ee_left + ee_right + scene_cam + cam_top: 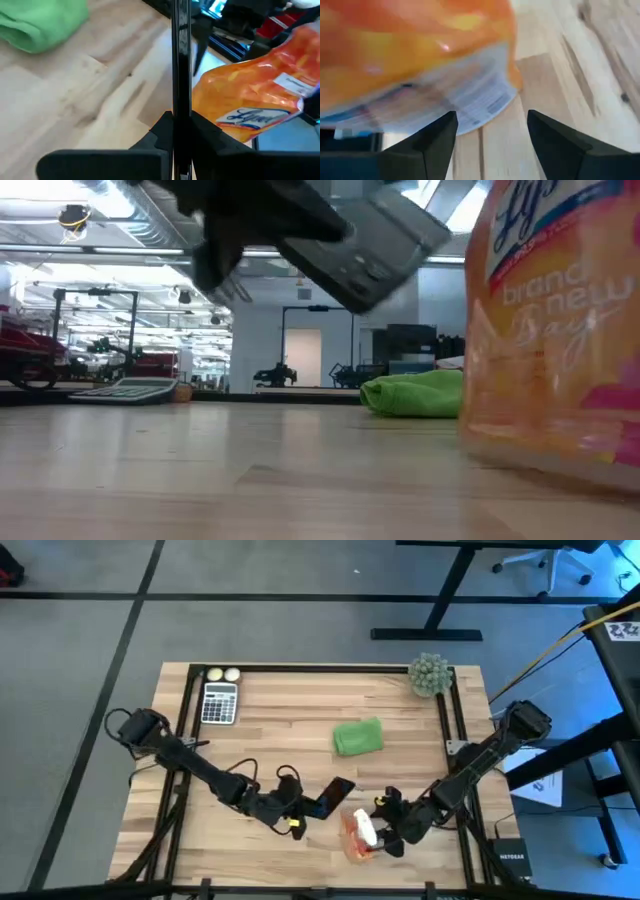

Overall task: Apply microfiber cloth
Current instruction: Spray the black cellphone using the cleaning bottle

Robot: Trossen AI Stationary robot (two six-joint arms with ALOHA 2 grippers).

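The bright green microfiber cloth [358,735] lies bunched on the wooden table [270,740], right of centre, with no gripper on it; the low view [415,393] and the left wrist view [40,20] show it too. My left gripper [305,808] is near the table's front, shut on a black phone [337,794]. Just right of it stands an orange spray bottle [358,835]. My right gripper [492,135] is open, with the bottle [415,55] just beyond its fingertips and nothing between them. My left gripper pinches the phone's near end [180,120] between its two fingers, one on each flat face. The fingers come about level from the table's left. The phone [370,245] is lifted clear of the table, reaching out past the fingers and tilted.
At the back left are a calculator [219,702] and two small pale balls [222,674]. A grey-green spiky ball plant [429,673] stands at the back right corner. A dark frame [443,710] runs around the tabletop. Bare wood lies between cloth and calculator.
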